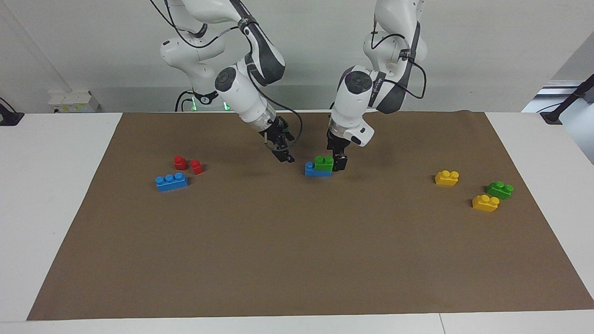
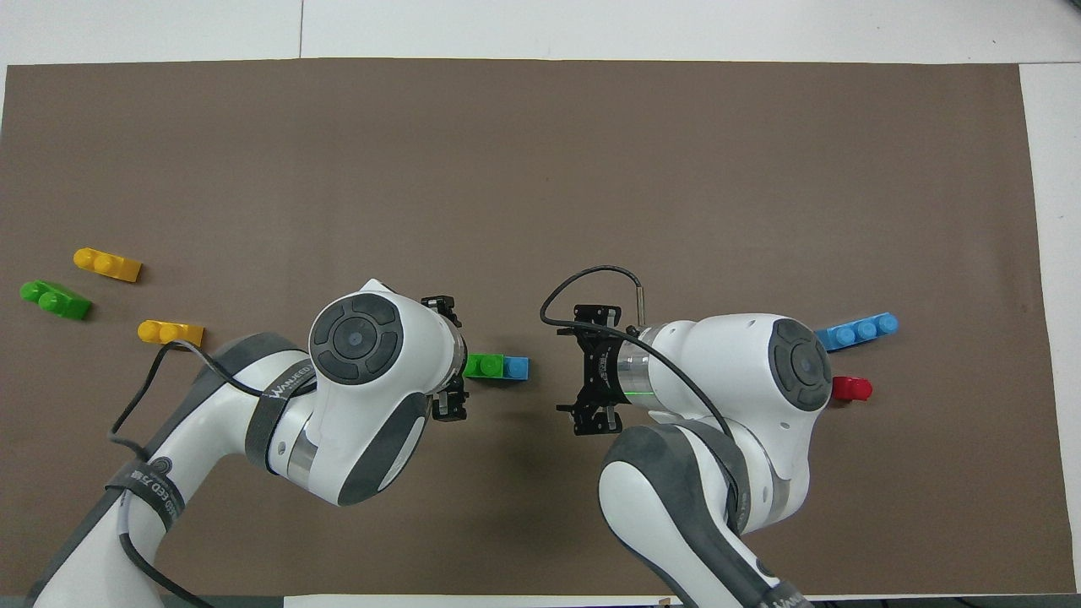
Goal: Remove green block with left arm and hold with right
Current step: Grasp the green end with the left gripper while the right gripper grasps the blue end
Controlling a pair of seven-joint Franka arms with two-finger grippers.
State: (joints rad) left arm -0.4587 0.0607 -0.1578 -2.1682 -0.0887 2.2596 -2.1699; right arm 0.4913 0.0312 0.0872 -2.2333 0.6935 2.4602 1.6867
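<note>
Green block (image 1: 323,163) stacked on a blue brick (image 1: 315,170), both grippers close by with fingers spread.

The green block is a small glossy plastic brick with two round studs, seated on the end of the longer blue brick nearer the left arm, near the middle of the matte brown mat (image 1: 297,260). The left gripper (image 1: 340,163) hangs close to the block, fingers apart; whether they touch it I cannot tell. The right gripper (image 1: 284,157) hangs tilted above the mat near the blue brick's bare end, spread and holding nothing. Toward the left arm's end lie two yellow bricks (image 1: 447,177) (image 1: 485,203) and another green brick (image 1: 500,189); toward the right arm's end, a second blue brick (image 1: 171,181) and two small red pieces (image 1: 188,164). Nothing lies between the grippers and the stack.
</note>
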